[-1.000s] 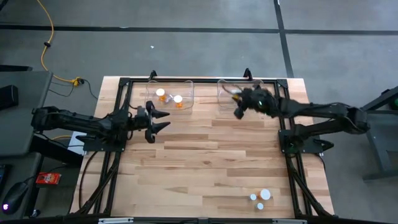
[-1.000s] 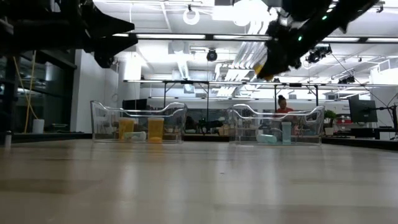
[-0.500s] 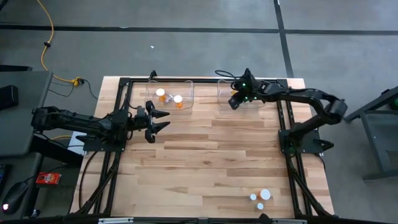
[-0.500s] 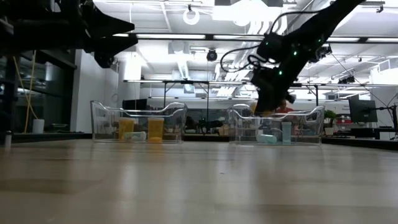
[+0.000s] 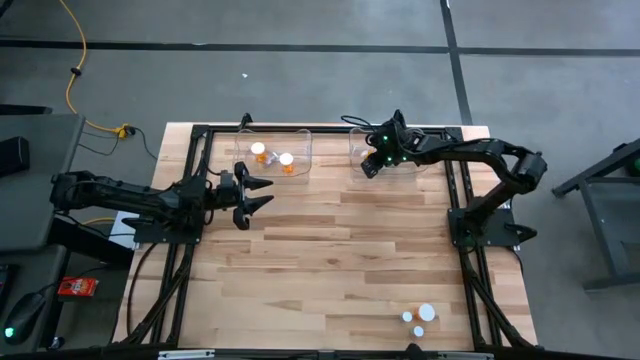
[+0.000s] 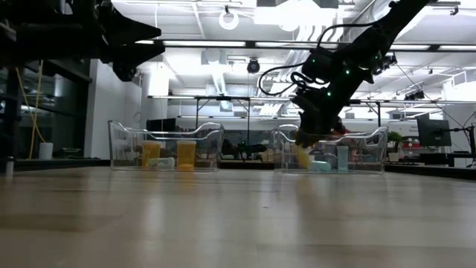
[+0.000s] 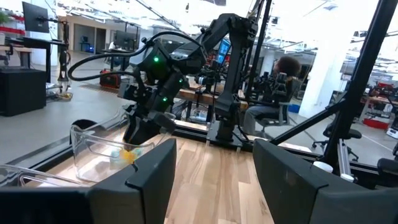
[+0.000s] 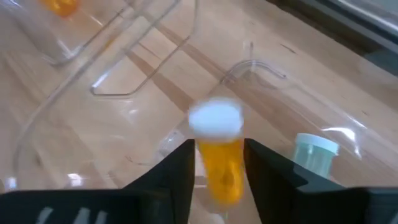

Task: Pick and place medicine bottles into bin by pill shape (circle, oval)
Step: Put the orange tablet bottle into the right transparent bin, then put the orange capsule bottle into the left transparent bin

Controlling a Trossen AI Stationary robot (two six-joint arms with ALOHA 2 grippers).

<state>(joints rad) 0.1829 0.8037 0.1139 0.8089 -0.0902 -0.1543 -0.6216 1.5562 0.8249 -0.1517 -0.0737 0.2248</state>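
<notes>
The right gripper [image 8: 217, 163] has its jaws parted around an orange, white-capped medicine bottle [image 8: 219, 149] — grip uncertain — inside the clear plastic bin [image 5: 357, 150] at one o'clock. The left gripper [image 5: 262, 192], open and empty, waits at ten o'clock.

No text or label can be read.

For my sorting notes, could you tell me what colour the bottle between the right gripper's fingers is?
Orange bottle with a white cap, clearest in the right wrist view.

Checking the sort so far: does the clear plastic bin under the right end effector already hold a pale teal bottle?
Yes, a pale teal bottle stands inside that clear plastic bin.
</notes>
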